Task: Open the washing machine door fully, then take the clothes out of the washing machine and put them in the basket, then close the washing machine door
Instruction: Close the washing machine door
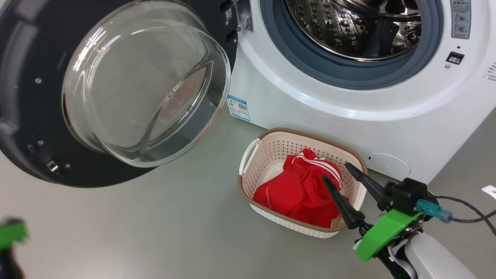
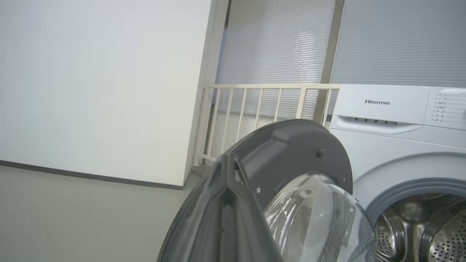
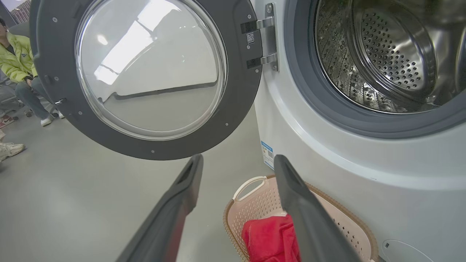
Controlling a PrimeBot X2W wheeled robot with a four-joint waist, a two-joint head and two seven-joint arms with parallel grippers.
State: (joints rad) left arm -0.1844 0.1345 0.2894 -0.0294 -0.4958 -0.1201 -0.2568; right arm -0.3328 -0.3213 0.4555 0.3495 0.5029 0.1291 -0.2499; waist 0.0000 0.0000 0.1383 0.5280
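My right tool (image 1: 335, 171) hangs released over the basket (image 1: 271, 155), which sits on the floor (image 1: 155, 224) against the washing machine (image 1: 310, 104) with the soft red clothes (image 1: 298, 190) inside. Left wrist: my left tool (image 2: 227, 203) is clenched by the open door (image 2: 291, 153). Right wrist: the door looks stiff and glossy, so I'd push its rim opposite the hinge (image 3: 270, 40).

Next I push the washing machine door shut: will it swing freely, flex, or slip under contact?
The washing machine door should probably swing rigidly as one piece about its metal hinge, not flex. Its thick rim and deep domed glass suggest some weight, so expect momentum. The smooth glass is likely slippery; push on the rim.
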